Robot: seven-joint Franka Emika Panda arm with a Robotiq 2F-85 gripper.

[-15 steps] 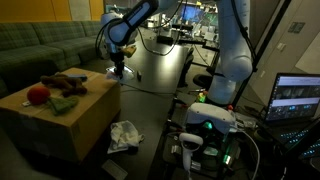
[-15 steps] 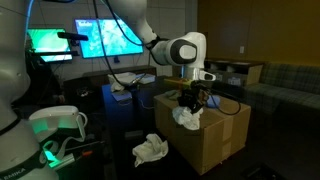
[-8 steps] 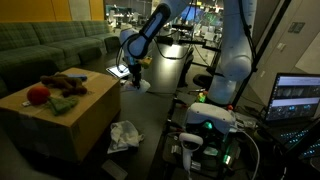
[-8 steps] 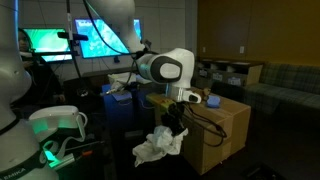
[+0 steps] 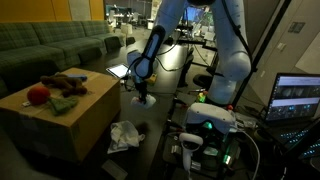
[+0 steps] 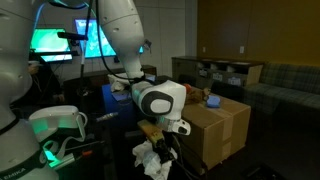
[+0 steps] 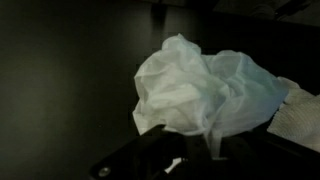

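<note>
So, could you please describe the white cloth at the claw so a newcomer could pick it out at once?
Find the cardboard box by the green sofa; the robot arm reaches down beside it. The crumpled white cloth is bunched right at the claw. The other white cloth lies loose on the table at the box's foot, apart from the claw.

The white cloth [image 7: 205,90] hides the tool's [image 7: 188,152] fingertips.

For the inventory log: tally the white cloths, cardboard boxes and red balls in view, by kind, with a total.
white cloth: 2, this one in the pincer, another on the table
cardboard box: 1
red ball: 1
Total: 4
</note>
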